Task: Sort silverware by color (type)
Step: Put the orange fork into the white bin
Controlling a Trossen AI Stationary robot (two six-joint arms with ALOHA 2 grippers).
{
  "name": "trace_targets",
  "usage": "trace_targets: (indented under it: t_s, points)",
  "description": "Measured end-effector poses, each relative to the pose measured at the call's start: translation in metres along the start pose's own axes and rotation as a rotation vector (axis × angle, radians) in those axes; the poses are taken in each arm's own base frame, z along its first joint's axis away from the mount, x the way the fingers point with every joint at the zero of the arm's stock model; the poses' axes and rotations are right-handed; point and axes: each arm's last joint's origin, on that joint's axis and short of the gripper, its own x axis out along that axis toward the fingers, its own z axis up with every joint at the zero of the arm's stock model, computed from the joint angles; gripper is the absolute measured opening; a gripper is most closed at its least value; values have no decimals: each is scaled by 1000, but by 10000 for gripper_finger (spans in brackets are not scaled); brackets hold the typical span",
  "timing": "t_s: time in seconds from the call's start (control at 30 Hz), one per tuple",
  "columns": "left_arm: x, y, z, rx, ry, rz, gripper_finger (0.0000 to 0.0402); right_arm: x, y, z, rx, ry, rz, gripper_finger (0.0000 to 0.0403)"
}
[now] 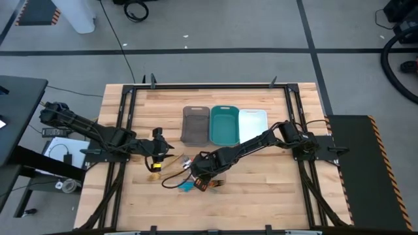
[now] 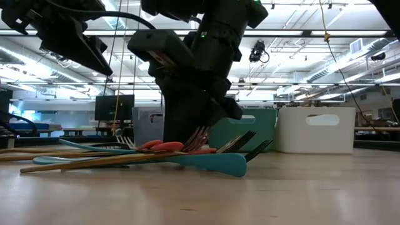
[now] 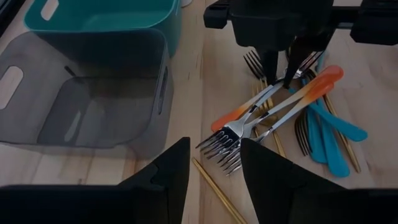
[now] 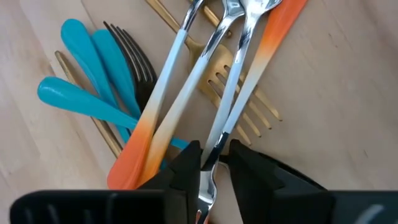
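The silverware [image 1: 189, 179] lies in one tangled pile on the wooden table [image 1: 261, 196], toward its front edge and near the middle of its width, well apart from the three trays at the back edge: a grey-brown tray [image 1: 195, 125], a teal tray [image 1: 224, 126] and a white tray [image 1: 254, 124].

From overhead the pile is largely covered by the right gripper [image 1: 201, 173], so single pieces cannot be counted there.

The right wrist view shows that gripper part open around the slim metal shaft of an orange-handled piece [image 4: 239, 93]. Its head is hidden between the fingers [image 4: 186, 163], so its type cannot be told. Beside it lie two more orange-handled pieces [image 4: 158, 118], blue handles [image 4: 81, 99], a dark fork [image 4: 134, 59] and a gold fork [image 4: 242, 106], which is partly covered.

The left gripper [image 3: 214, 171] is stationed just beside the pile, on the side toward the table's left edge, fingers spread and holding nothing. Ahead of it, silver fork tines [image 3: 217, 146] overlap each other, and the ends of orange and blue handles show clear of the right gripper.

In the low view the pile's far side is blocked by the right arm [image 2: 200, 69].
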Motion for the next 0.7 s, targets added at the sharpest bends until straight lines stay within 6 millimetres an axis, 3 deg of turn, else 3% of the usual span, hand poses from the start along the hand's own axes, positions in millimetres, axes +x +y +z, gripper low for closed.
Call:
trace_targets:
  t_s: [0.7]
  points:
    - [0,0,0,0,0,0,151,-8,-4,3,6,14,-9,83]
